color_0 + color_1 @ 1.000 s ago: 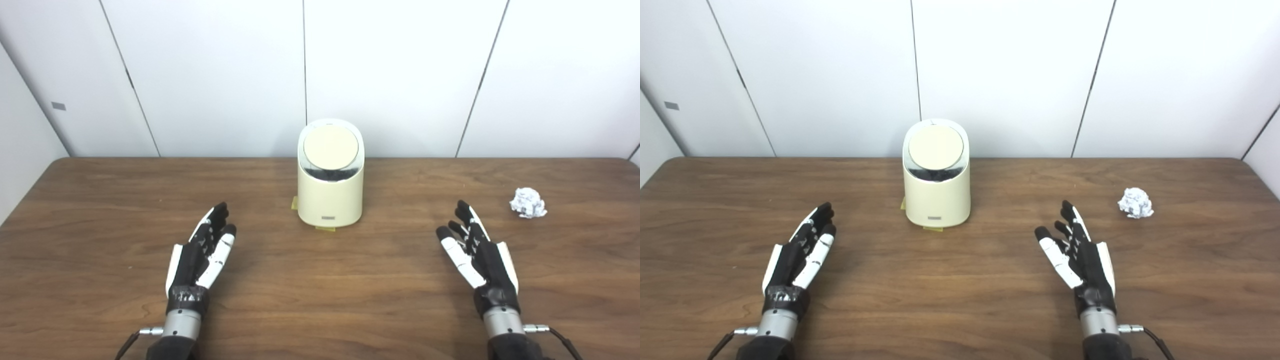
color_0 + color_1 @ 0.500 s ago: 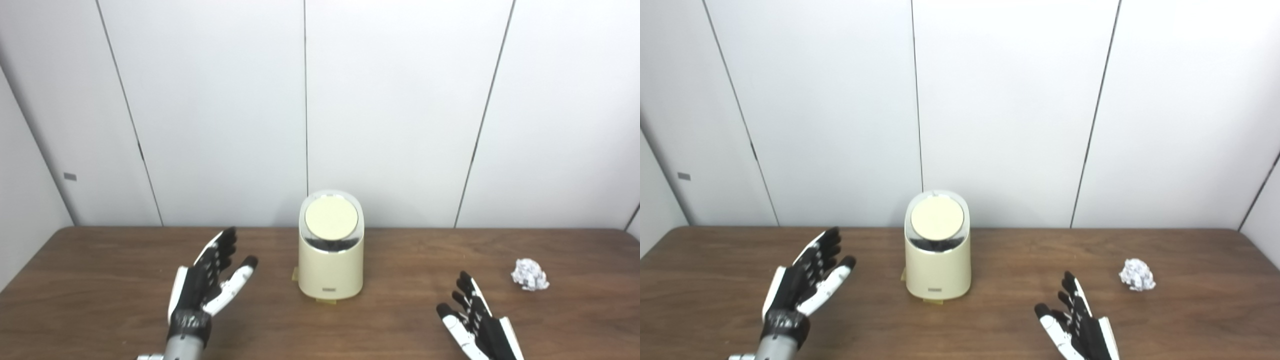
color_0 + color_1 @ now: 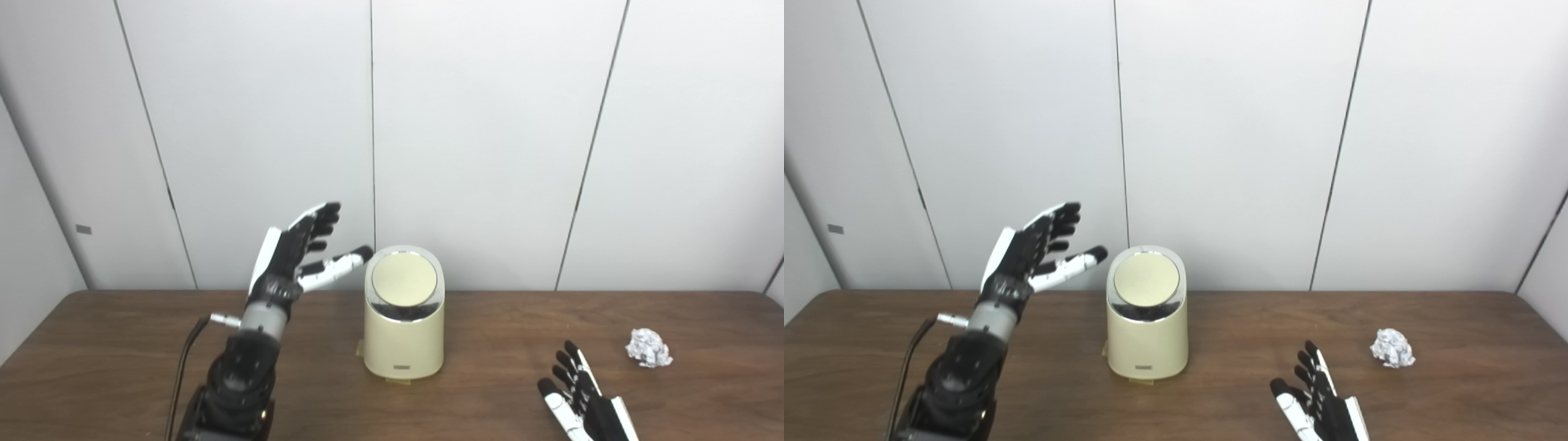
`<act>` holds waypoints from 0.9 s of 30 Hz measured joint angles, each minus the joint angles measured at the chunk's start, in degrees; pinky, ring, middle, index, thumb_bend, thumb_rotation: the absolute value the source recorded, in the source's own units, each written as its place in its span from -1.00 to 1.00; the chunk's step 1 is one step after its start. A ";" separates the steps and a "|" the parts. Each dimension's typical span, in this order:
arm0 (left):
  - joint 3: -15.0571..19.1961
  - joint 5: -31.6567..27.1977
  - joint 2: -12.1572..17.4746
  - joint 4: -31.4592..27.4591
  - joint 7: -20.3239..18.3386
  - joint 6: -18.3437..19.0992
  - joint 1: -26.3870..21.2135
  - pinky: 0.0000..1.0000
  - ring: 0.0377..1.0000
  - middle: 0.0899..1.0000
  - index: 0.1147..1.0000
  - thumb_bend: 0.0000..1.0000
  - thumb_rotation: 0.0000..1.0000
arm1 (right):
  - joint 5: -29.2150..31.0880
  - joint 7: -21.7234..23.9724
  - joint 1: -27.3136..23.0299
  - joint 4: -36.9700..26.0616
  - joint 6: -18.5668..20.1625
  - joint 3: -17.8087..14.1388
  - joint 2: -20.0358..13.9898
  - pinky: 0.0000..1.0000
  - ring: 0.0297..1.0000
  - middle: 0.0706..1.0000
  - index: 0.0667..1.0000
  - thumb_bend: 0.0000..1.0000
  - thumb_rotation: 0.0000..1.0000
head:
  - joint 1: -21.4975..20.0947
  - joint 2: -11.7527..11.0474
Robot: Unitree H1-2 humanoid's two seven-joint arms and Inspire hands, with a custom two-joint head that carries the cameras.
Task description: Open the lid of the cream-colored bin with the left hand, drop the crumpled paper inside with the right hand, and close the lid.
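The cream-colored bin (image 3: 403, 334) stands upright near the middle of the wooden tabletop (image 3: 502, 392), toward its far edge and close to the white panelled wall (image 3: 490, 135). Its round lid (image 3: 404, 278) sits closed in the slanted top, ringed by a shiny rim, with a dark crescent showing just under the lid's lower edge. A small dark label marks the front of the bin near its base, and bits of yellow tape (image 3: 399, 381) peek out from under the bottom at the front and left.

The left robot hand (image 3: 298, 254) is raised in the air just left of the bin's top, level with the lid or a little above it. Its fingers are spread apart and it holds nothing; the thumb reaches toward the bin's upper rim, its dark tip very near the rim, though whether it touches cannot be told. A black cable (image 3: 184, 367) hangs from the wrist down the forearm.

The crumpled paper (image 3: 648, 356), a white ball, lies on the tabletop well to the right of the bin. The right robot hand (image 3: 582, 404) rests low at the bottom edge, between bin and paper but apart from both, fingers extended and separated, empty.
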 measured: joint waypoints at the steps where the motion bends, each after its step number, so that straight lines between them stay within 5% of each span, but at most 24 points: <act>1: -1.02 1.10 0.35 1.22 -0.78 0.49 -1.24 0.59 0.69 0.71 0.75 0.70 -0.54 | 0.02 -0.01 0.02 -0.07 0.09 -0.06 0.01 0.62 0.84 0.90 0.97 0.12 0.42 | 0.09 0.52; 11: -8.79 6.85 2.65 11.99 -7.56 3.36 -8.96 0.44 0.74 0.75 0.79 0.83 -0.83 | -0.35 -0.03 0.07 -0.33 0.42 -0.01 0.04 0.64 0.85 0.91 0.98 0.12 0.47 | 0.35 1.84; 17: -14.88 11.07 3.40 16.73 -10.64 3.10 -11.34 0.57 0.93 0.91 0.82 0.83 -0.92 | -0.88 -0.12 0.04 -0.36 0.46 0.02 0.14 0.61 0.82 0.89 0.96 0.15 0.48 | 0.35 2.64; 27: -21.51 20.45 5.58 20.46 -10.33 -1.97 -14.17 0.75 0.87 0.87 0.82 0.85 -0.90 | -0.76 -0.20 0.30 -0.68 0.69 -0.33 0.46 0.64 0.79 0.88 0.95 0.10 0.50 | -0.09 3.52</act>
